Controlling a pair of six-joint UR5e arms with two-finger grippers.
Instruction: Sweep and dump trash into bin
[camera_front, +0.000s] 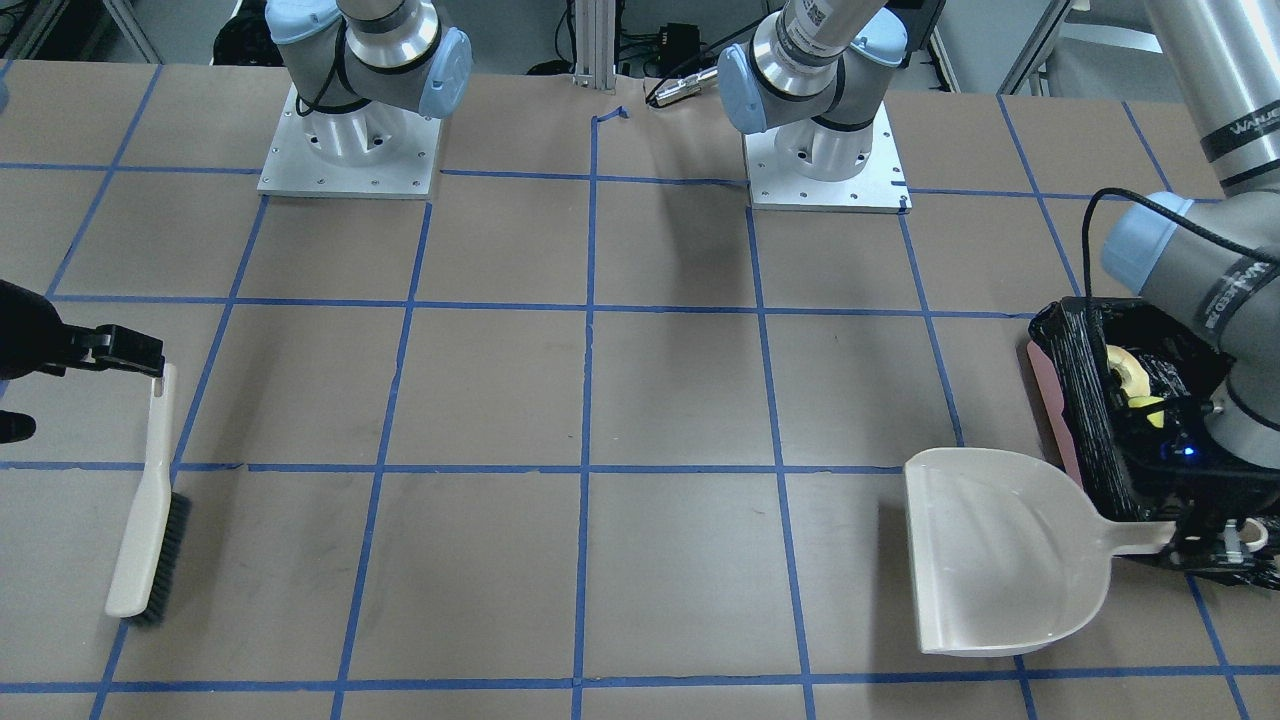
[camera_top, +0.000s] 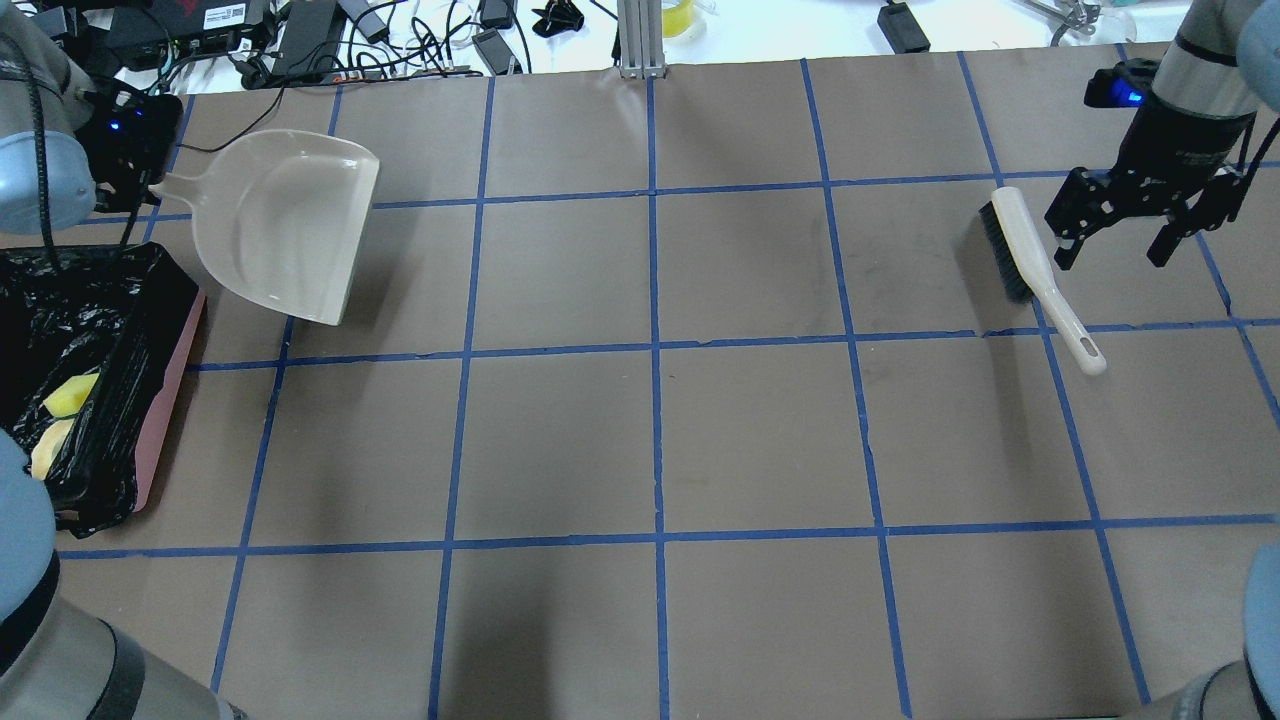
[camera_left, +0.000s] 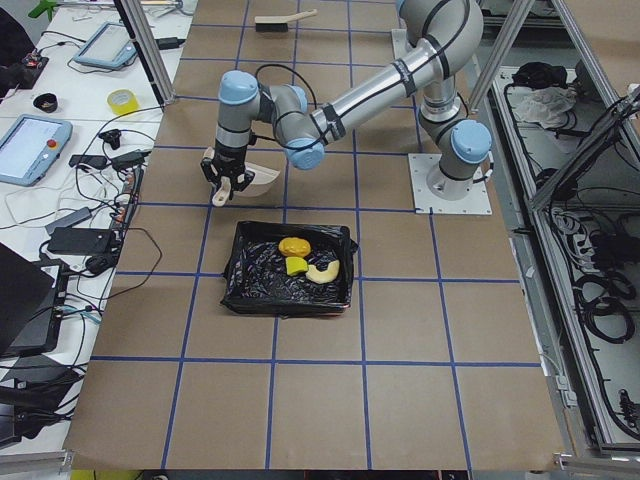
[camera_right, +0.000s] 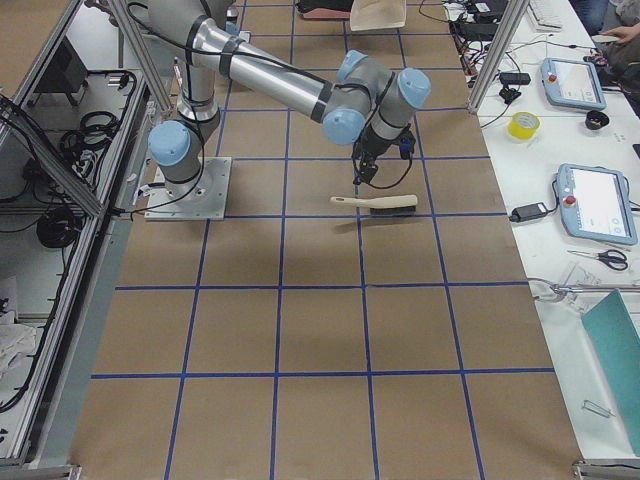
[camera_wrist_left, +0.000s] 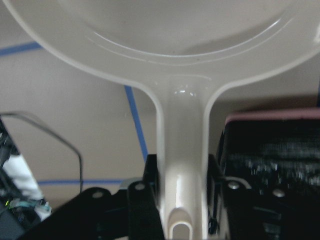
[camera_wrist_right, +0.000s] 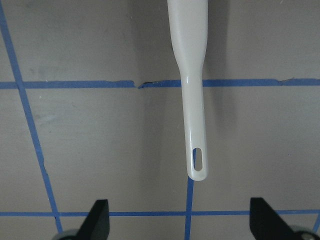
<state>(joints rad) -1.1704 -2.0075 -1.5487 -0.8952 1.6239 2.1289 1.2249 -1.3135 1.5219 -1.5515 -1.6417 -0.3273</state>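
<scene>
Now crinkly blk-bagged bin (camera_top: 171, 400); smooth plastic dustpan (camera_top: 280, 230)

Brown paper covers the worktop (camera_top: 560, 440), crossed by a blue tape grid (camera_top: 657, 352). On the side bench (camera_right: 545, 170) (beyond the grid) lie two tablets (camera_right: 603, 203), a yellow tape roll (camera_right: 523, 125) and scissors (camera_right: 603, 258).

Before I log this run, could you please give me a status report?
Left gripper shut on dustpan handle. Right gripper open, brush lying free on table. Three trash items in bin. Nothing seen in the way.
</scene>
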